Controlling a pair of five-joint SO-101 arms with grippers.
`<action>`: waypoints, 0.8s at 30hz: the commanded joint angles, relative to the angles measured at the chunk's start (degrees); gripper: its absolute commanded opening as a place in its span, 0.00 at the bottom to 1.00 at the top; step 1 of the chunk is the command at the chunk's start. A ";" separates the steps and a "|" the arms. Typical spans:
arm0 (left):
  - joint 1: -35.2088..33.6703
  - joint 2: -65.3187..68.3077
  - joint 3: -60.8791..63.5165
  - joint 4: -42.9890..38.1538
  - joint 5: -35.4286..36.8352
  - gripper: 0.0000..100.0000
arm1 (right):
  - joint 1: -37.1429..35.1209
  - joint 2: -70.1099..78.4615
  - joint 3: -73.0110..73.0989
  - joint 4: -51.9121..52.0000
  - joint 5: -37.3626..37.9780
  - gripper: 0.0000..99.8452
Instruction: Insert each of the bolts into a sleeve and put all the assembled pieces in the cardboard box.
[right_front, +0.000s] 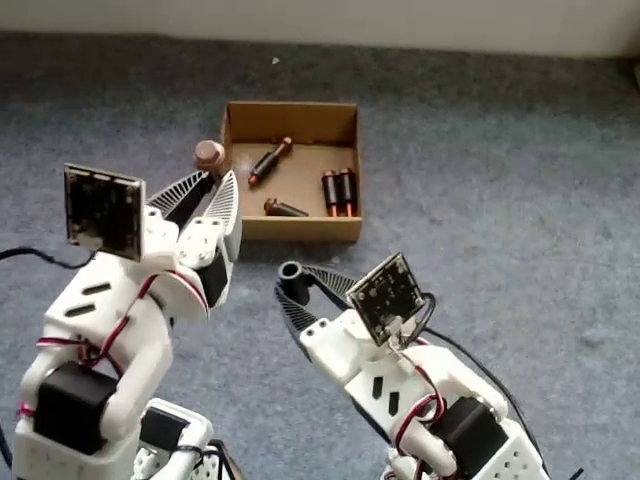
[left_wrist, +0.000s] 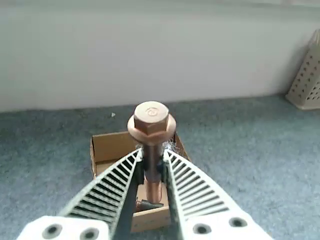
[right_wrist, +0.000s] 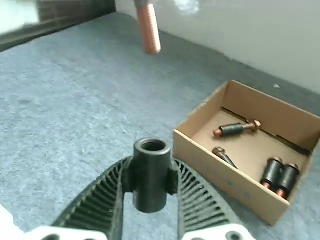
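Copper bolt (left_wrist: 150, 120), clenched in the left pincer (left_wrist: 151, 154), hangs shank-down beside the left wall of the box (right_front: 300, 228). The right pincer (right_wrist: 150, 167) grips the sleeve (right_wrist: 150, 186), bore up, just before the box's near wall. The bolt sits higher than the bore and off to one side of it.

Grey carpet (right_front: 500, 200) serves as work surface; open cardboard box (right_front: 300, 228) sits flat on it.

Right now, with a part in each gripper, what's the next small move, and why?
Probably swing the bolt in the left gripper over the sleeve in the right gripper, lining its shank up with the open bore; both are gripped but apart.
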 joint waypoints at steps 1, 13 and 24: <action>3.82 -5.85 -0.57 -1.49 0.88 0.01 | -4.35 -0.66 -2.42 -3.82 -0.53 0.00; 18.07 -12.18 -0.84 6.86 0.62 0.01 | -4.79 -0.84 -2.51 -4.26 -0.62 0.00; 18.59 -12.26 -4.00 15.12 0.53 0.01 | -1.63 -0.92 -2.95 -4.35 -0.53 0.00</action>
